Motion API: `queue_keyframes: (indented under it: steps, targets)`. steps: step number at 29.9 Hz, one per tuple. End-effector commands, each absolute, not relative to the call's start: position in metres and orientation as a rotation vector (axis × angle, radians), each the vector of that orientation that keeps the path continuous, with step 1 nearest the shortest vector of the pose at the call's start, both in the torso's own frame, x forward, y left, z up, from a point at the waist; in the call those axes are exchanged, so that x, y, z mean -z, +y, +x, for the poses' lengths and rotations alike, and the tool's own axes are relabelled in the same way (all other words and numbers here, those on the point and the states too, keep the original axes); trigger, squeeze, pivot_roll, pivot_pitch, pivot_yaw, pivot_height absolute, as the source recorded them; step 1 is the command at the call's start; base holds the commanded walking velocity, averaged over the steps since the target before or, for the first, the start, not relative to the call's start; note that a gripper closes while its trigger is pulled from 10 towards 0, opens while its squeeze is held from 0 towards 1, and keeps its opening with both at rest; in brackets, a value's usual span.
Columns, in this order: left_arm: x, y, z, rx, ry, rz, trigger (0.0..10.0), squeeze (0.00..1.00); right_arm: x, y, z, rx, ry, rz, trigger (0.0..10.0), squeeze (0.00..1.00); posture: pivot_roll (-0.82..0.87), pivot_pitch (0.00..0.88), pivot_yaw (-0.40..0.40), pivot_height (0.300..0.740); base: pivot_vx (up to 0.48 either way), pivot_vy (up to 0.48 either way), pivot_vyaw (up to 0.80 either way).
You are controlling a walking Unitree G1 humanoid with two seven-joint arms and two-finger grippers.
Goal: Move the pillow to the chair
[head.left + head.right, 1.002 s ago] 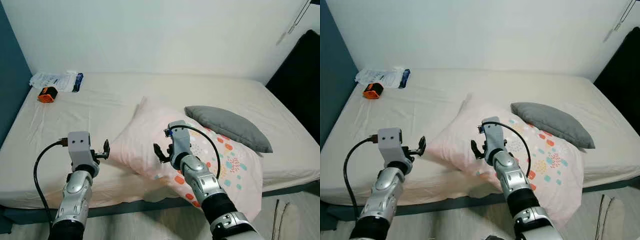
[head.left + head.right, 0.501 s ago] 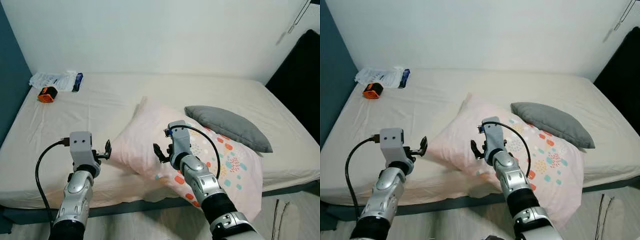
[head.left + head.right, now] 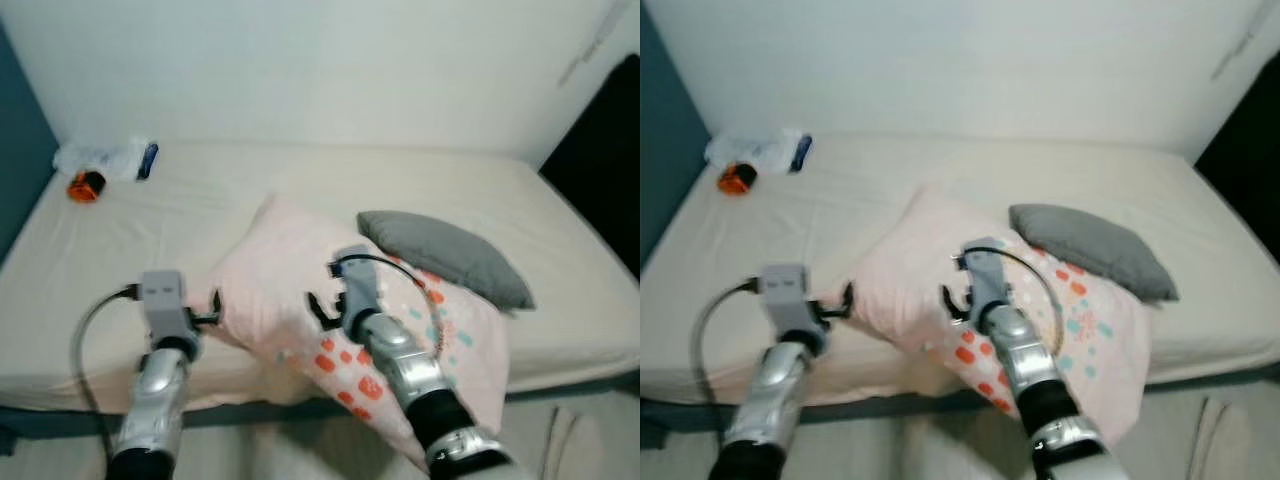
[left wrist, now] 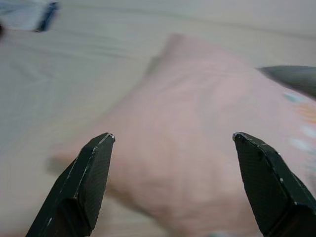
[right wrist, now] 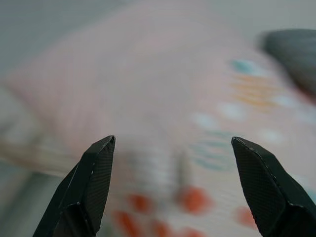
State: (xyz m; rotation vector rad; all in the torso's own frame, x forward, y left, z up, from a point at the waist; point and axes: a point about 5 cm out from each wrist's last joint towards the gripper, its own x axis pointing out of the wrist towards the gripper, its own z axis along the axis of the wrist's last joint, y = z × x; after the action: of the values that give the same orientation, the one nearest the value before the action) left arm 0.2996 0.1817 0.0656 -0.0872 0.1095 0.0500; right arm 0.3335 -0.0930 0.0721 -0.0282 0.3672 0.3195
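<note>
All views blurred; head camera moving, whole scene shifted since half a second ago, so edges and small detail are soft.

Nearest: two arms, two grippers. Left gripper (image 3: 213, 308) sits just at the pillow's near-left corner, fingers spread wide in the left wrist view (image 4: 94, 168), nothing between them. Right gripper (image 3: 318, 308) hangs over the middle of the pillow, fingers (image 5: 94, 173) spread equally wide, holding nothing. Whether either one touches the fabric cannot be told through the blur. Both arms keep about the same pose against the pillow as before.

Pillow (image 3: 290, 280): one, pale pink with coloured spots on its right half, lying on the bed (image 3: 200, 210) at the near edge. Its lower right corner hangs over the mattress edge, partly hidden behind the right arm. Compared with the earlier frame its position on the bed looks unchanged; only the framing has slid.

Just beyond it, touching its far-right side: one grey cushion (image 3: 445, 255), flat on the sheet.

Far left corner of the bed, by the wall: one small orange thing (image 3: 84, 184) and one white packet (image 3: 105, 157) with a blue end, both smeared, type not readable.

Right edge: a dark shape (image 3: 600, 160), cut off by the frame, not identifiable.
</note>
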Motion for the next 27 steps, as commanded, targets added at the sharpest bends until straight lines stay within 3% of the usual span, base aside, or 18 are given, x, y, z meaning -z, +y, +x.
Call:
queue_keyframes:
  steps: [1,4,12,27]
  targets:
    - [-0.0578,0.1868,0.2966,-0.067,0.159,-0.088,10.0,0.0,-0.0704,-0.0885,0.3321,-0.327,0.38,-0.006,10.0,0.0,0.04,0.07,-0.106,0.712,0.0,0.0,0.0]
    - [-0.0561,0.1872,0.2968,-0.068,0.176,-0.081,10.0,0.0,-0.0704,-0.0886,0.3321,-0.327,0.38,-0.006,10.0,0.0,0.04,0.07,-0.106,0.712,0.0,0.0,0.0]
    - [-0.0537,0.1876,0.2979,-0.07,0.2,-0.076,10.0,0.0,-0.0712,-0.0883,0.3329,-0.325,0.378,-0.002,10.0,0.0,0.04,0.078,-0.103,0.712,0.0,0.473,0.0]
    - [-0.0561,0.1883,0.2992,-0.077,0.193,-0.084,10.0,0.0,-0.0724,-0.0887,0.3341,-0.32,0.376,0.002,10.0,0.0,0.04,0.087,-0.101,0.712,0.0,0.0,0.0]
